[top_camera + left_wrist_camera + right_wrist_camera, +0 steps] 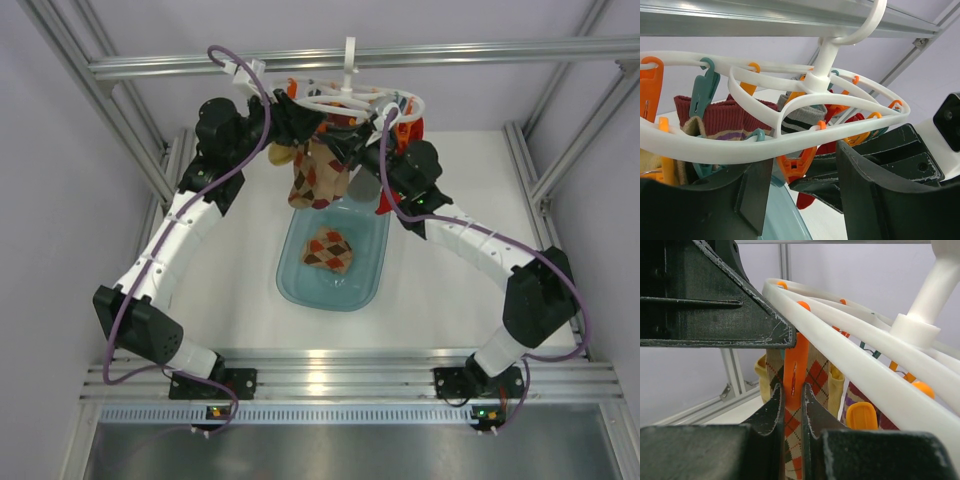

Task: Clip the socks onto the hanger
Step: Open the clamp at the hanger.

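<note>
Right wrist: right gripper point(792, 407) pinches orange clip point(796, 367); argyle sock point(818, 377) just behind.

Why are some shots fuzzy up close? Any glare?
Top external: evenly lit and sharp, with sheen on the metal sheet below the arm bases. Left wrist: the left gripper's fingers loom large, dark and soft. Right wrist: the orange clip is crisp, the hanger stem blurred.

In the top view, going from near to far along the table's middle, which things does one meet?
Near rim of the blue tray → argyle sock in the tray → hanging argyle sock → hanger → frame bar.
</note>
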Available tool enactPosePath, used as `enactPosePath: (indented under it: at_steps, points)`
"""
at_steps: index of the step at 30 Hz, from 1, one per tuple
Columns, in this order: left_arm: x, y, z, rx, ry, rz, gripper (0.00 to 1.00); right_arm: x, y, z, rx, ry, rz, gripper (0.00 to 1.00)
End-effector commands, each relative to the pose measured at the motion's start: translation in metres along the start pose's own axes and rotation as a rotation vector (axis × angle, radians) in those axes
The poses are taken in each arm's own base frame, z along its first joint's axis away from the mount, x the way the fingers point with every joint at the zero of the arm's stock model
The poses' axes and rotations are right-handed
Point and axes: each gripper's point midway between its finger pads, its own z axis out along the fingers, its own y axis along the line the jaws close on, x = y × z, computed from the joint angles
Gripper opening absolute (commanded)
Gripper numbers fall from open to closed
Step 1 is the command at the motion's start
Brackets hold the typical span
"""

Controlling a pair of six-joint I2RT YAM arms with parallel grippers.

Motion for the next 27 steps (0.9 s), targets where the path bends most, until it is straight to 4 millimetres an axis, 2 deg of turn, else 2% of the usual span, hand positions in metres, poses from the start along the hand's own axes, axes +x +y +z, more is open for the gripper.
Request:
enactPosePath:
  at_steps: [1,13,17,24,25,26,27]
  points:
    - [-0.022,-0.006,0.004,0.002,-0.060,0.032,0.57,-0.051,0.029,-0.004,-0.121,-0.099,-0.020,0.00]
    - [-0.022,0.003,0.012,-0.032,-0.065,0.017,0.45,-0.050,0.036,-0.006,-0.155,-0.096,-0.021,0.00]
    - [-0.024,0.003,0.012,-0.033,-0.077,-0.001,0.36,-0.048,0.037,-0.007,-0.162,-0.091,-0.023,0.00]
    - [-0.030,-0.001,0.009,-0.020,-0.112,-0.038,0.37,-0.042,0.034,-0.009,-0.155,-0.079,-0.025,0.00]
    - [-0.030,-0.001,0.009,-0.020,-0.114,-0.044,0.35,-0.042,0.034,-0.009,-0.153,-0.079,-0.026,0.00]
    - [-0.031,-0.002,0.009,-0.017,-0.119,-0.050,0.25,-0.040,0.035,-0.009,-0.156,-0.073,-0.022,0.00]
    - [-0.032,-0.002,0.008,-0.015,-0.121,-0.051,0.19,-0.040,0.035,-0.009,-0.157,-0.073,-0.025,0.00]
